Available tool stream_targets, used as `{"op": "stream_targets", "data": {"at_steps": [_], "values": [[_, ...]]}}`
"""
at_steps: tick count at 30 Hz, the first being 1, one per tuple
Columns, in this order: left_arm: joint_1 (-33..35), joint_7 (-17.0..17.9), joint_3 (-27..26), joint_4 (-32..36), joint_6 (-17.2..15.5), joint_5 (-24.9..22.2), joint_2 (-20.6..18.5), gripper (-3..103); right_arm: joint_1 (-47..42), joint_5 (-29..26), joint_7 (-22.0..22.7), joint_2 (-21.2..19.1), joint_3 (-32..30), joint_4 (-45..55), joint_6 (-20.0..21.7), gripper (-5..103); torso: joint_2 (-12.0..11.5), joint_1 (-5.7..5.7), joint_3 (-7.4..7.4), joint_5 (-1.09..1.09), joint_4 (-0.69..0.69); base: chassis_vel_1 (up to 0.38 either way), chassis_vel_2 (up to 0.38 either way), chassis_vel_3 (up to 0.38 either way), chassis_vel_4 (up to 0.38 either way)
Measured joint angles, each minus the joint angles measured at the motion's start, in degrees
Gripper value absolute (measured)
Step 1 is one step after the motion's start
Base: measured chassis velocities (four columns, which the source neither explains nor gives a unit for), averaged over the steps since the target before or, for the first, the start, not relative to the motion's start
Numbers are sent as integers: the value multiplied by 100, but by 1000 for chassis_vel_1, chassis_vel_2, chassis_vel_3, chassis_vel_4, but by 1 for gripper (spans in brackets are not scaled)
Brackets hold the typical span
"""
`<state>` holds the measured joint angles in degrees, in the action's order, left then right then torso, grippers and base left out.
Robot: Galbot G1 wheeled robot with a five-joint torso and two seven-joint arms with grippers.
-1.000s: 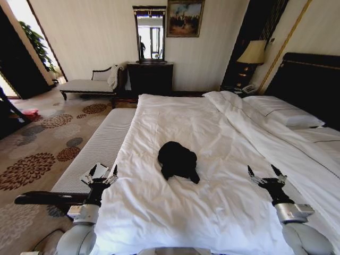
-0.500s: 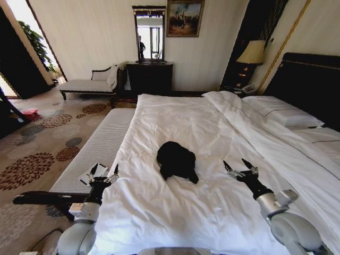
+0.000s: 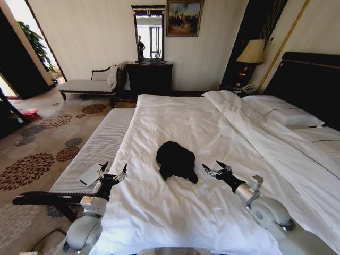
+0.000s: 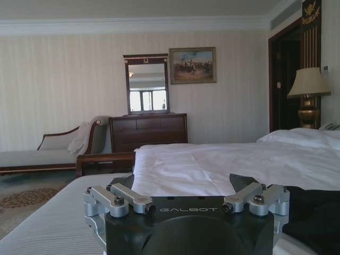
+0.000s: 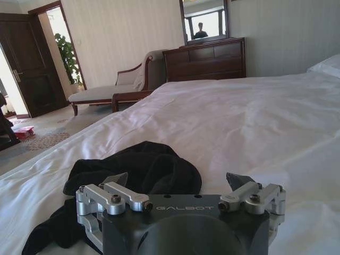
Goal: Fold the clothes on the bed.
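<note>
The clothes (image 3: 175, 159) are a small crumpled black heap in the middle of the bed (image 3: 223, 127), on its white duvet. My right gripper (image 3: 215, 170) hovers open just right of the heap, fingers pointing toward it. In the right wrist view the black fabric (image 5: 138, 170) lies bunched directly ahead of the open right gripper (image 5: 178, 183). My left gripper (image 3: 114, 171) stands open at the bed's left edge, well left of the heap. The left wrist view shows the open left gripper (image 4: 186, 191), with dark fabric (image 4: 313, 212) at one side.
A pale striped bench (image 3: 101, 143) runs along the bed's left side, with a flat white item (image 3: 90, 173) on it. Pillows (image 3: 287, 111) and the dark headboard (image 3: 313, 85) are at the right. A chaise (image 3: 87, 85), dresser (image 3: 150, 77) and lamp (image 3: 252, 53) stand by the far wall.
My right gripper has swept left and forward across the duvet, from the lower right to just beside the black heap. The left gripper has shifted slightly right toward the bed.
</note>
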<state>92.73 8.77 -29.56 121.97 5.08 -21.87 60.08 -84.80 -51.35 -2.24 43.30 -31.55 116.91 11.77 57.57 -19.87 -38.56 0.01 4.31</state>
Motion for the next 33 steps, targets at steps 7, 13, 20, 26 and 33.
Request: {"op": "stream_targets", "data": {"at_steps": [7, 13, 20, 26, 33], "values": [[-52, 8, 85, -63, -74, -169, -202, 100, 898, -533, 145, -160, 908, -518, 190, 100, 0, 0, 0, -1, 0, 0, 0, 0, 0], [-130, 41, 95, -115, -168, -390, -293, 100, 1607, -701, 265, -117, 1626, -847, 286, 100, 0, 0, 0, -1, 0, 0, 0, 0, 0], [-195, 34, 128, -205, -175, -380, -275, 100, 2090, -599, 294, -30, 2151, -1166, 287, 100, 0, 0, 0, -1, 1, 0, 0, 0, 0], [-247, 23, 79, -247, -174, -395, -310, 100, 2463, -593, 329, 49, 2525, -1404, 288, 100, 0, 0, 0, -1, -1, 0, 0, 0, 0], [-224, 6, -21, -276, -156, -403, -271, 100, 2551, -589, 355, 144, 2647, -1535, 288, 96, 0, 1, 1, -1, 0, 0, 0, 0, 0]]}}
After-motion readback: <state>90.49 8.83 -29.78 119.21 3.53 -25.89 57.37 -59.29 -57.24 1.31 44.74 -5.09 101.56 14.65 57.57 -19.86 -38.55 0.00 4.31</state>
